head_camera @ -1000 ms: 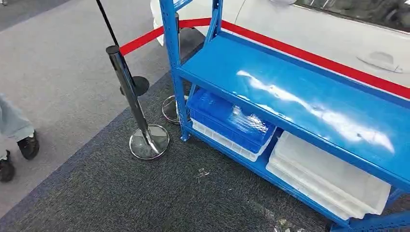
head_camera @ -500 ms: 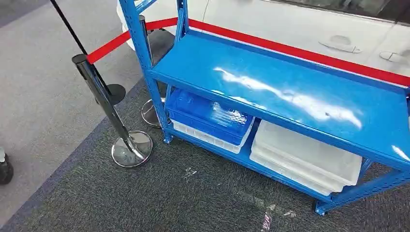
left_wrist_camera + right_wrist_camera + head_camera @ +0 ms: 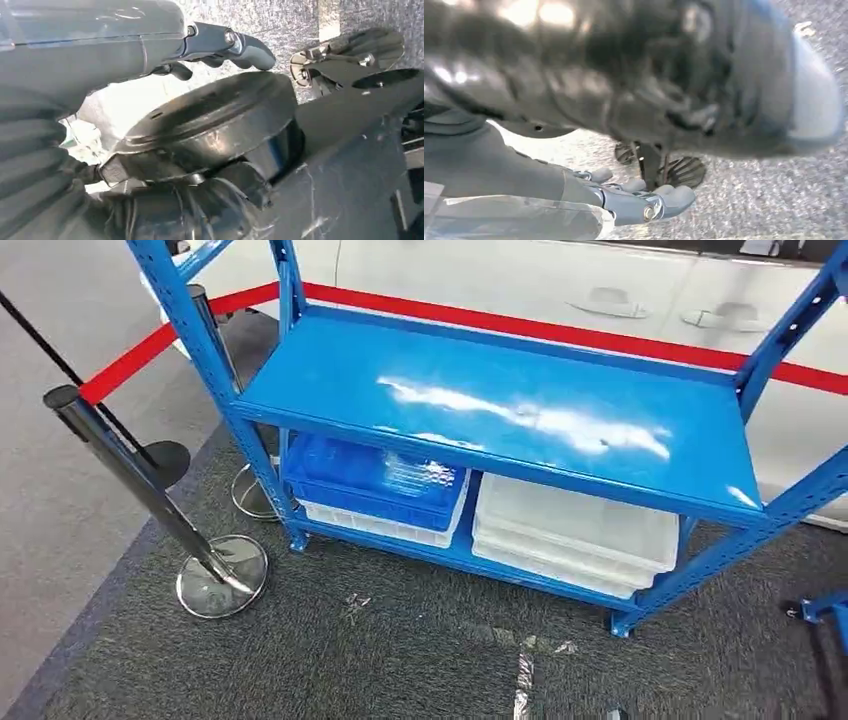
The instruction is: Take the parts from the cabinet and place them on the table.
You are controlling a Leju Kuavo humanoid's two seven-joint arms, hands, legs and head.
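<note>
Setting: exhibition or showroom floor with industrial storage.
- Blue perforated-steel shelving rack (image 3: 480,405), open-sided, glossy flat shelf on top; lower shelf carries a blue ribbed plastic crate (image 3: 375,475) stacked on a white tray at left, and stacked white plastic trays (image 3: 575,535) at right.
- Chrome crowd-control stanchion with round base (image 3: 205,565), near left of the rack; a second chrome base (image 3: 250,495) behind the rack's left leg.
- Red barrier belt (image 3: 520,330) running along the far side of the rack.
- White car body with door handles (image 3: 610,302), beyond the belt.
- Dark speckled carpet (image 3: 400,650) underfoot, taped marks near; paler grey carpet (image 3: 60,520) at left.
</note>
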